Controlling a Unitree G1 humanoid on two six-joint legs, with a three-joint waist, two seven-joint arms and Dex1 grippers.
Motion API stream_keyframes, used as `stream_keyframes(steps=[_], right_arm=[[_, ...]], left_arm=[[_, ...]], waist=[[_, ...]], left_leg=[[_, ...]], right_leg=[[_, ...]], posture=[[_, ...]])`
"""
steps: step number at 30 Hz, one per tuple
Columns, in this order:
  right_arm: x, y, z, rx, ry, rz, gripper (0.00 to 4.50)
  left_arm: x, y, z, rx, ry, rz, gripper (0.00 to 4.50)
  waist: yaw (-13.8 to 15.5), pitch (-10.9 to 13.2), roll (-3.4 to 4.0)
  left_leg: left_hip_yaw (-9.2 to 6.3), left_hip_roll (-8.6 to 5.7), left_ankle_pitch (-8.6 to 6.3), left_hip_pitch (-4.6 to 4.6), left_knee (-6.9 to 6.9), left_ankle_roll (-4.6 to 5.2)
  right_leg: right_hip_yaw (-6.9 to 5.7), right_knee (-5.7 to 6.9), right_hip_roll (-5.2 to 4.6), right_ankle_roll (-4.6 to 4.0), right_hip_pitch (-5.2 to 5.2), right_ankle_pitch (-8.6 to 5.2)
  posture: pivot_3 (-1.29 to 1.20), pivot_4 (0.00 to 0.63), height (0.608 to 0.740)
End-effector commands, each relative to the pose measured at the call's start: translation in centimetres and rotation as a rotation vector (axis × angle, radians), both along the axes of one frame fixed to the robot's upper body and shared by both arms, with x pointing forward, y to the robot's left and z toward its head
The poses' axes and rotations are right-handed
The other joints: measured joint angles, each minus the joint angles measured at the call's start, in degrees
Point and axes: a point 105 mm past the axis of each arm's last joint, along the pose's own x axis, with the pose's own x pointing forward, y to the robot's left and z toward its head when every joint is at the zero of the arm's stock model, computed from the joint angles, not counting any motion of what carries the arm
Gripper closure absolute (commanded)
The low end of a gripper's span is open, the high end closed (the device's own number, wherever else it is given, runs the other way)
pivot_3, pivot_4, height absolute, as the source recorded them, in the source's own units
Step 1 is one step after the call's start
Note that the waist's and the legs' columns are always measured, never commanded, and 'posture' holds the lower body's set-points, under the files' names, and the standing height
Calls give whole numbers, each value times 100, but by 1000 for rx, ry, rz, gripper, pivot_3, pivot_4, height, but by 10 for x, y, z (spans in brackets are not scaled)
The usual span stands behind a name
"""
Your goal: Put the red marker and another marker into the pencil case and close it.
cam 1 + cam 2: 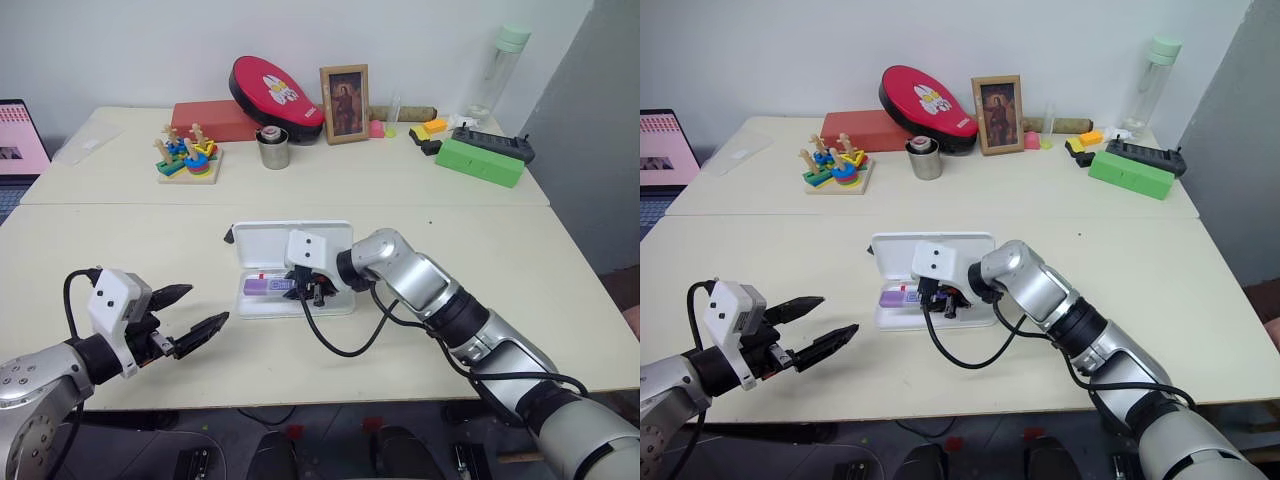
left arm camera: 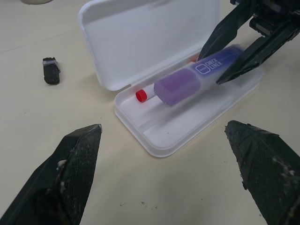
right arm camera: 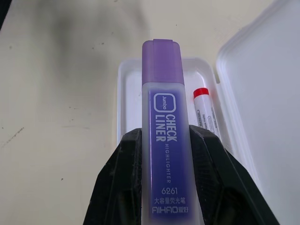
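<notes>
Robot test room or lab, cream tables (image 1: 560,260) by plain white wall, assorted props behind, laptop (image 1: 18,140) at table's left.

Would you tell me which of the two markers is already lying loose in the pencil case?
The red marker, slim and white with a red cap, lies in the tray of the pencil case. The thick lilac marker is clamped between the right gripper fingers.

I count two markers at the pencil case (image 2: 140,42): one red marker (image 2: 141,95) lying in its tray, one lilac marker (image 2: 197,77) over it. One pencil case. Beyond it I count one picture frame (image 1: 344,103), one metal cup (image 1: 272,148), one green box (image 1: 479,160).
</notes>
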Motion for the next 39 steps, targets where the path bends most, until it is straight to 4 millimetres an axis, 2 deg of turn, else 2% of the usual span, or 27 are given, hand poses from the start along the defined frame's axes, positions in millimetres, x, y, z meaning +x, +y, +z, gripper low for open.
stream_keyframes(steps=[1,8,9,11,18,23,30,33,36,39], right_arm=[[-4,6,-1,0,-33,21,3399],[-4,6,-14,-28,-30,17,3399],[-4,7,-14,-25,-29,16,2697],[-4,8,-12,-15,-25,16,2440],[-3,11,-4,18,-30,15,1016],[-5,12,13,76,-24,31,63],[6,-8,17,65,-48,23,63],[12,-23,19,50,-63,22,63],[20,-42,15,19,-80,12,63],[27,-47,13,5,-94,-5,63]], left_arm=[[-2,-4,16,10,-66,-5,0],[-1,-7,17,6,-66,-10,0],[-1,-8,17,5,-66,-11,0],[0,-7,18,5,-64,-6,0],[2,-10,18,0,-63,-11,0],[5,-9,19,-3,-67,-4,0],[6,-9,19,-6,-66,-3,0],[6,-10,19,-8,-68,-10,0],[7,-18,19,-22,-74,-53,0],[11,-25,20,-30,-77,-77,0]], waist=[[0,0,-1],[1,0,-1],[1,-1,-1],[1,-1,-1],[0,-1,-1],[2,-1,-1],[10,-1,-1],[12,-1,-1],[10,-1,-2],[6,-1,-2]], left_leg=[[0,0,0,0,0,0],[0,-1,0,1,1,0],[0,0,0,1,1,0],[0,0,0,1,2,0],[0,0,0,1,1,0],[0,0,0,1,1,0],[0,-1,0,0,1,0],[0,-1,0,0,1,0],[0,-1,0,1,1,0],[0,-1,0,1,2,0]], right_leg=[[0,0,0,0,-1,0],[0,-2,0,0,-2,0],[0,-2,0,1,-2,0],[0,-2,0,0,-3,0],[0,-3,0,0,-2,0],[0,-2,0,0,-2,0],[-1,-5,-1,0,-2,0],[-1,-6,-1,0,-2,0],[0,-5,-1,1,1,0],[0,-6,-1,1,2,0]], posture=[[0,150,740],[0,150,740],[0,150,740],[0,150,740],[0,150,740],[0,150,740],[0,150,740],[0,150,740],[0,150,740],[0,150,740]])
